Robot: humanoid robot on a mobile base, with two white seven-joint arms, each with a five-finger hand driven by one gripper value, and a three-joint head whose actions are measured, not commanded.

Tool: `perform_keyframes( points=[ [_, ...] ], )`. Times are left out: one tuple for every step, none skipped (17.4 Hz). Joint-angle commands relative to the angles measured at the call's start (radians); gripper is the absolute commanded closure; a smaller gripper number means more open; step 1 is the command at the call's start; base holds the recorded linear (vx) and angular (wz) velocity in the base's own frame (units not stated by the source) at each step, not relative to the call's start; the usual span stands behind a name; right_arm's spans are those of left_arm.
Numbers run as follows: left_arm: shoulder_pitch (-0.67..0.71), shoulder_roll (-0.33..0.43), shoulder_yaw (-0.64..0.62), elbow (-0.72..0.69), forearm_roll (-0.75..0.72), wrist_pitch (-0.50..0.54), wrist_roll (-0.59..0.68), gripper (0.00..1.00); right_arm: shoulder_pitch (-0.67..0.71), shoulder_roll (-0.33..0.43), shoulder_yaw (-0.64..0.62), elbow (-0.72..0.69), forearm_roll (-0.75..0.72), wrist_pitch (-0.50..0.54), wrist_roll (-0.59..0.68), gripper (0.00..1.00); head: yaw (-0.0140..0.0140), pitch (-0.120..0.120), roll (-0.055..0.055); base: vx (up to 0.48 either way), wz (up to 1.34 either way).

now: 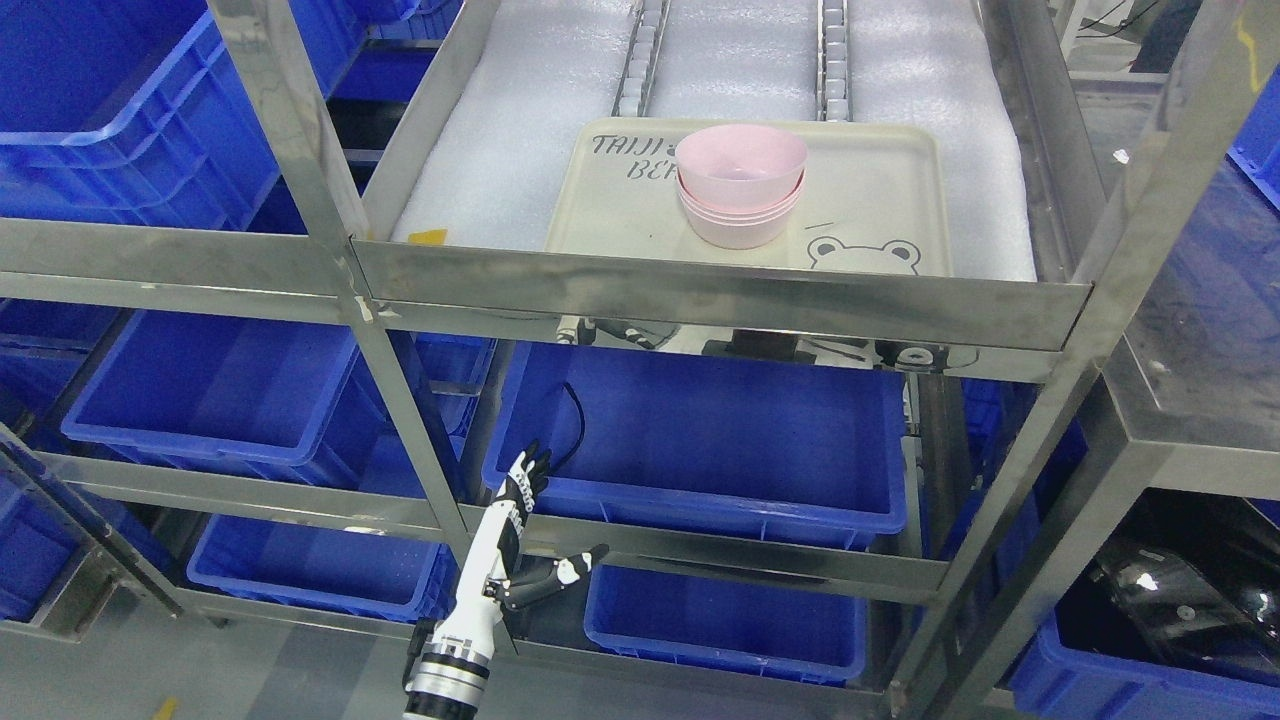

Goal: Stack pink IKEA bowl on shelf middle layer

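Head view: pink bowls point(741, 185) stacked on tray point(880, 215)

A steel shelf point(700, 290) carries everything here. Its upper visible layer is lined with white foam point(500, 130), and on the foam lies a cream tray point(880, 200) (printed with a small bear at its 5 o'clock corner). A stack of pink bowls point(741, 185) sits on the tray, toward 12 o'clock of its middle. A yellow scrap point(430, 237) lies on the foam at the tray's 9 o'clock. The layer below holds a blue bin point(700, 440), another bin point(220, 395) at its 9 o'clock.
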Motion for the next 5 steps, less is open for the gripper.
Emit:
perform_keyframes(
  points=[
    [-0.034,0.017,0.062,-0.05,0.042,0.037,-0.032,0.0,0.021,-0.017,0.0,-0.017,0.0,0.0,0.0,0.0,0.0,0.0,0.0,0.0,0.0],
    [-0.036,0.017,0.034,-0.05,0.042,0.057,-0.043,0.0,0.021,-0.017,0.0,-0.017,0.0,0.0,0.0,0.0,0.0,0.0,0.0,0.0,0.0],
    [-0.038,0.017,0.008,-0.05,0.042,0.06,-0.046,0.0,0.021,-0.017,0.0,-0.017,0.0,0.0,0.0,0.0,0.0,0.0,0.0,0.0,0.0],
    [-0.038,0.017,-0.01,-0.05,0.042,0.062,-0.048,0.0,0.021,-0.017,0.0,-0.017,0.0,0.0,0.0,0.0,0.0,0.0,0.0,0.0,0.0],
    [-0.038,0.017,-0.021,-0.05,0.042,0.06,-0.048,0.0,0.021,-0.017,0.0,-0.017,0.0,0.0,0.0,0.0,0.0,0.0,0.0,0.0,0.0]
  ],
)
